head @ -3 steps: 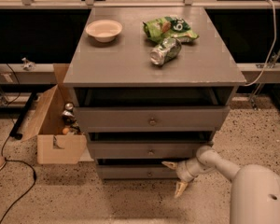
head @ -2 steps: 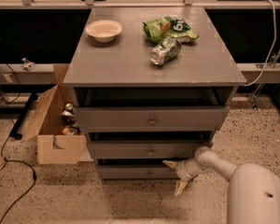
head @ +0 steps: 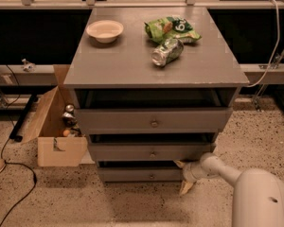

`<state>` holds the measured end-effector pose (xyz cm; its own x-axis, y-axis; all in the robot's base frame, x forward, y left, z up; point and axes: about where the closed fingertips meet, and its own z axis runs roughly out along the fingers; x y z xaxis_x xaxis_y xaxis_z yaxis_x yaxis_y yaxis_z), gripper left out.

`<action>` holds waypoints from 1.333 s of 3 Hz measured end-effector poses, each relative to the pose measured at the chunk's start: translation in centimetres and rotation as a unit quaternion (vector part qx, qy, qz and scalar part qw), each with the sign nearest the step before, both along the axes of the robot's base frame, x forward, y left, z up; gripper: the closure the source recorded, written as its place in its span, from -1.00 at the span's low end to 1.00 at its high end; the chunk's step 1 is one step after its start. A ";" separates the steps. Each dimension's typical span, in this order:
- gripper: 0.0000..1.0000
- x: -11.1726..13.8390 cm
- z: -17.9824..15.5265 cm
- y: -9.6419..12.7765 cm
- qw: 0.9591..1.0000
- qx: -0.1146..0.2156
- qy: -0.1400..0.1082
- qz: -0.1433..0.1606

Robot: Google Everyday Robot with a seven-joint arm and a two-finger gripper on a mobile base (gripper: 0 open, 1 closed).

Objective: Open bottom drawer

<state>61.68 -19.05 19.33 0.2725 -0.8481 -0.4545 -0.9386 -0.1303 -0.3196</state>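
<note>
Speckled floor (head: 255,141) runs under a grey cabinet (head: 226,96) with three drawers, each front narrower than the one above. On its flat surface (head: 132,65) a pale bowl (head: 104,30) sits near the back left. A green snack bag (head: 173,28) lies at the back right. A crushed can (head: 167,51) lies on its side just in front of the bag.

Left of the cabinet an open cardboard box (head: 57,150) stands on the floor. Something metallic (head: 68,113) and a small orange item (head: 66,133) lie inside, but I cannot tell what they are. A dark cable (head: 16,167) trails across the floor farther left.

The top drawer (head: 132,119) and the middle drawer (head: 128,151) each show a dark gap above their fronts. The bottom drawer (head: 128,175) sits lowest, just above the floor, with its small round knob (head: 152,176) in the middle of the front.

My arm (head: 222,170) reaches in from the lower right. My end effector (head: 182,176) is at the right end of the bottom drawer's front, well right of the knob. Its fingers (head: 185,188) are spread, one up by the drawer's corner and one down toward the floor, grasping nothing.
</note>
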 end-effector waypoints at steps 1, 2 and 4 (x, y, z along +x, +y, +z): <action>-1.00 1.1 -0.8 -1.4 1.000 -0.004 -0.001 -0.023; -1.00 1.6 -2.3 -2.0 0.999 -0.011 0.013 -0.031; -0.02 -1.2 -2.0 -4.5 0.998 -0.028 0.013 -0.052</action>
<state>60.43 -23.59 17.34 0.1706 -0.8954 -0.4112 -0.9557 -0.0487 -0.2903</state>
